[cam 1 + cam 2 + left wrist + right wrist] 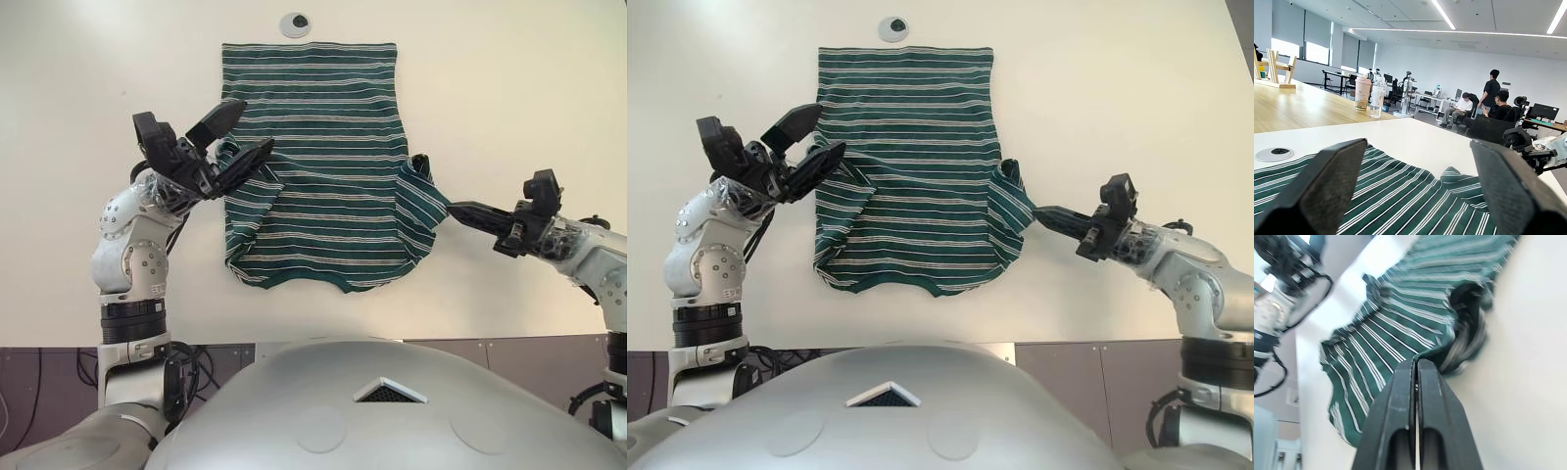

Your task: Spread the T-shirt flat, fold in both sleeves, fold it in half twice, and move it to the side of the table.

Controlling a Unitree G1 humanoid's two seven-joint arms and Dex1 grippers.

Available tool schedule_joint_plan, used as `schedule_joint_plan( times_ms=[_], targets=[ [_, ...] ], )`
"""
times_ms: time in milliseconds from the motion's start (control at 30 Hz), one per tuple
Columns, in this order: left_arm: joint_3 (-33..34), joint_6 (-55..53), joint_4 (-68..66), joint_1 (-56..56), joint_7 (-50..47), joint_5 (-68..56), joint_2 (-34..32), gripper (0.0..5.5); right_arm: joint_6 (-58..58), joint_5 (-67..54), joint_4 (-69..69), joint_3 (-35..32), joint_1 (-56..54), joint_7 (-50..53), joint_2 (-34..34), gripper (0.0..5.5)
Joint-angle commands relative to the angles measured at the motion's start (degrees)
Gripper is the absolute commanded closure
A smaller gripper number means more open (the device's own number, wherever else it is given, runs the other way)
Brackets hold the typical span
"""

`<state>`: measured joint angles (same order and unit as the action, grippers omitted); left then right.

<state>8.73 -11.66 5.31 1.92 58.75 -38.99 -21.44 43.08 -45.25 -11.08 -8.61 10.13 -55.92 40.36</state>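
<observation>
A dark green T-shirt (313,166) with white stripes lies on the white table (519,98), hem at the far side, collar toward me. Its left sleeve is folded in over the body. My left gripper (258,123) hangs open just above the shirt's left edge, and its two dark fingers (1332,186) frame the striped cloth (1415,200). My right gripper (455,209) is shut on the tip of the right sleeve (423,201), which rises in a peak toward it. In the right wrist view the closed fingers (1403,401) meet at the cloth's edge (1400,333).
A round grey grommet (295,23) sits in the table just past the shirt's hem. The table's near edge (392,341) runs below the collar. Bare white surface lies on both sides of the shirt. A wooden table with a cup and bottle (1364,93) stands beyond.
</observation>
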Motion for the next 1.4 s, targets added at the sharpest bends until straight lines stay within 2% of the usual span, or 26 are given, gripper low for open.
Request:
schedule_joint_plan(
  times_ms=[33,233,500,700,967,1100,1167,1233,1333,1400],
  targets=[
    [0.7,0.7,-0.7,-0.1,0.3,0.5,-0.8,1.61,1.8,-1.1,-4.0,3.0,-3.5,1.4,-2.9,5.47],
    [1.1,-0.2,0.1,0.3,-0.6,0.2,-1.5,1.61,3.4,1.8,-3.6,10.0,-9.0,5.3,-7.2,5.47],
    [1.9,1.2,4.5,4.5,0.5,4.3,-7.8,1.61,4.5,5.1,0.1,17.1,-14.4,8.9,-12.9,5.47],
    [1.1,3.3,5.2,5.9,2.4,5.2,-8.6,1.61,2.7,8.1,4.5,19.2,-16.2,9.3,-16.1,5.47],
    [-1.7,14.0,-5.0,5.6,3.3,14.0,-8.2,1.61,2.3,7.3,3.5,18.0,-16.3,6.6,-14.3,4.14],
    [-0.4,29.6,-15.3,6.7,4.7,20.9,-10.2,1.61,1.0,5.4,-0.5,13.5,-12.8,2.0,-10.0,3.46],
    [0.4,36.5,-17.0,9.1,8.0,21.7,-13.0,1.61,-2.9,6.0,-1.4,9.5,-10.2,-0.9,-7.0,3.21],
    [0.7,42.2,-19.8,10.5,9.8,24.1,-16.8,1.61,-12.3,9.4,-1.2,5.8,-6.3,-5.5,-3.4,2.84],
    [-0.4,54.1,-25.0,10.3,7.6,34.1,-22.3,1.61,-23.4,13.5,-1.4,2.0,2.6,-13.7,2.4,2.31],
    [-0.9,57.1,-24.8,12.6,8.8,37.0,-27.2,1.61,-28.1,15.7,-1.4,0.5,7.5,-16.9,4.9,1.99]
  ],
)
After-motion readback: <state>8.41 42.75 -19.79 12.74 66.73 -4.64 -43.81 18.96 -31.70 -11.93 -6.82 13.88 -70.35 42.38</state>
